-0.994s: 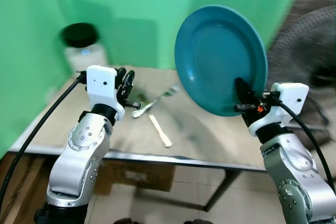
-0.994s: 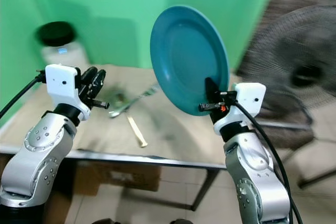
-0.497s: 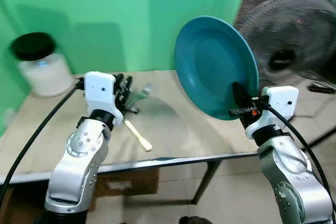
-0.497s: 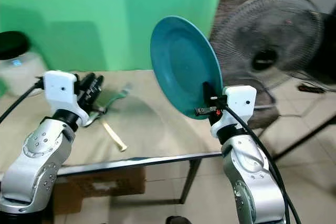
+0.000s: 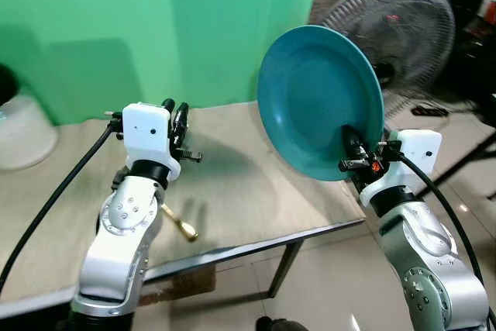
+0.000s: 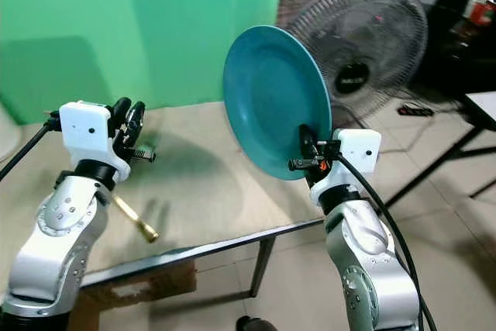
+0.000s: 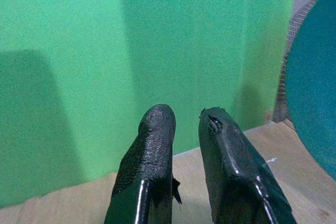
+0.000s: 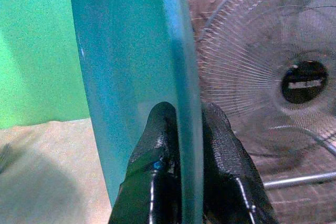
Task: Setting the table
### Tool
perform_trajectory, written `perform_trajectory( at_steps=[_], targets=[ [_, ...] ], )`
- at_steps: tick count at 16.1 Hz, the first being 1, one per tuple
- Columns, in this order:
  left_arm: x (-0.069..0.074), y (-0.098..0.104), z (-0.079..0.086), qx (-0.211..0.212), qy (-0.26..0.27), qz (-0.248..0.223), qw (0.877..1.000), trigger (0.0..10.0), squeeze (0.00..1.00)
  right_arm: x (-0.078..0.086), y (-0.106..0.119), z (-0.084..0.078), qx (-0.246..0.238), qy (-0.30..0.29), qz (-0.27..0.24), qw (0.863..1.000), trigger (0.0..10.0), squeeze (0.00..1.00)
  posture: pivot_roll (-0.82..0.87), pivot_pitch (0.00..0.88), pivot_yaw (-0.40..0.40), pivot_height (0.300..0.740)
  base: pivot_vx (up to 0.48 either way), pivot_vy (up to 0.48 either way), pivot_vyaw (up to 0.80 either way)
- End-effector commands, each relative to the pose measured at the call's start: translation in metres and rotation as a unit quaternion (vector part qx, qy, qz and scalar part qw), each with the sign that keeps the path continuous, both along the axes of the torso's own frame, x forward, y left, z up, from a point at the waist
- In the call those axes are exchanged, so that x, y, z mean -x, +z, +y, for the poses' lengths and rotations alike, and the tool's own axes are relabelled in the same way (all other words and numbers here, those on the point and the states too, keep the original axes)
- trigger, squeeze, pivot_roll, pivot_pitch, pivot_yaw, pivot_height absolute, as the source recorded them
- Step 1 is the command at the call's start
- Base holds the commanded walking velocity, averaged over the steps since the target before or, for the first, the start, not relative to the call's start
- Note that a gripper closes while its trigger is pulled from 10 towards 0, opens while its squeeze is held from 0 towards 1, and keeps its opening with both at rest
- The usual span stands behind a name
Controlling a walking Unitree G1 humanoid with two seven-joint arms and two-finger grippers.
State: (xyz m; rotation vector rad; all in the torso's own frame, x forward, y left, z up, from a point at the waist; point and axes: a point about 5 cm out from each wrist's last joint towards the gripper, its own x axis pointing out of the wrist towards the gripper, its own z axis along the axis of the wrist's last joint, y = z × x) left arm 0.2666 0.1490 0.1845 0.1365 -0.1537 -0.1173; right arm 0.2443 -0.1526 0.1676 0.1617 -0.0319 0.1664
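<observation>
A teal plate stands on edge in the air over the right end of the beige table. My right gripper is shut on its lower rim; the right wrist view shows the rim of the teal plate pinched between the two black fingers. My left gripper is raised over the table's left part, its fingers close together with nothing between them. A wooden-handled utensil lies on the table below the left arm.
A standing fan is close behind the plate, off the table's right end. A white jar sits at the far left. The table's front edge runs below my arms, with tiled floor beyond. A green wall backs the table.
The camera has swung to the right: the jar has slid to the left edge and the fan has come fully into view. The plate stays upright in my right gripper.
</observation>
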Motion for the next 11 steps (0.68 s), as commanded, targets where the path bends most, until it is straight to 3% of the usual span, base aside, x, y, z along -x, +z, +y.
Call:
perform_trajectory(
  at_steps=[1, 4, 7, 9, 11],
  targets=[
    [0.0, -0.001, -0.003, 0.004, -0.019, 0.01, 1.0, 10.0, 0.0, 0.0, 0.01, -0.003, 0.001, -0.006, -0.026, 1.0, 10.0, 0.0, 0.06, 0.0, -0.033, 0.74, 0.0, 0.0, -0.8],
    [0.0, 0.0, 0.002, -0.005, -0.028, 0.008, 1.0, 10.0, 0.0, 0.0, 0.009, -0.004, 0.034, -0.035, -0.041, 0.998, 10.0, 0.0, 0.06, 0.0, -0.019, 0.74, 0.0, 0.0, -0.79],
    [0.0, 0.0, -0.006, -0.007, -0.069, 0.015, 0.997, 10.0, 0.0, 0.002, 0.007, -0.005, 0.015, -0.036, -0.037, 0.999, 10.0, 0.0, 0.05, 0.0, 0.007, 0.74, 0.0, 0.0, -0.74],
    [-0.002, 0.001, -0.007, -0.007, -0.07, 0.01, 0.997, 10.0, 0.0, 0.003, 0.007, -0.005, 0.031, -0.037, -0.04, 0.998, 10.0, 0.0, 0.04, 0.0, 0.014, 0.74, 0.0, 0.0, -0.75],
    [-0.003, 0.002, -0.009, -0.006, -0.073, 0.005, 0.997, 10.0, 0.0, 0.005, 0.006, -0.004, 0.018, -0.031, -0.035, 0.999, 10.0, 0.0, 0.04, 0.0, 0.015, 0.74, 0.0, 0.0, -0.78]
  ],
)
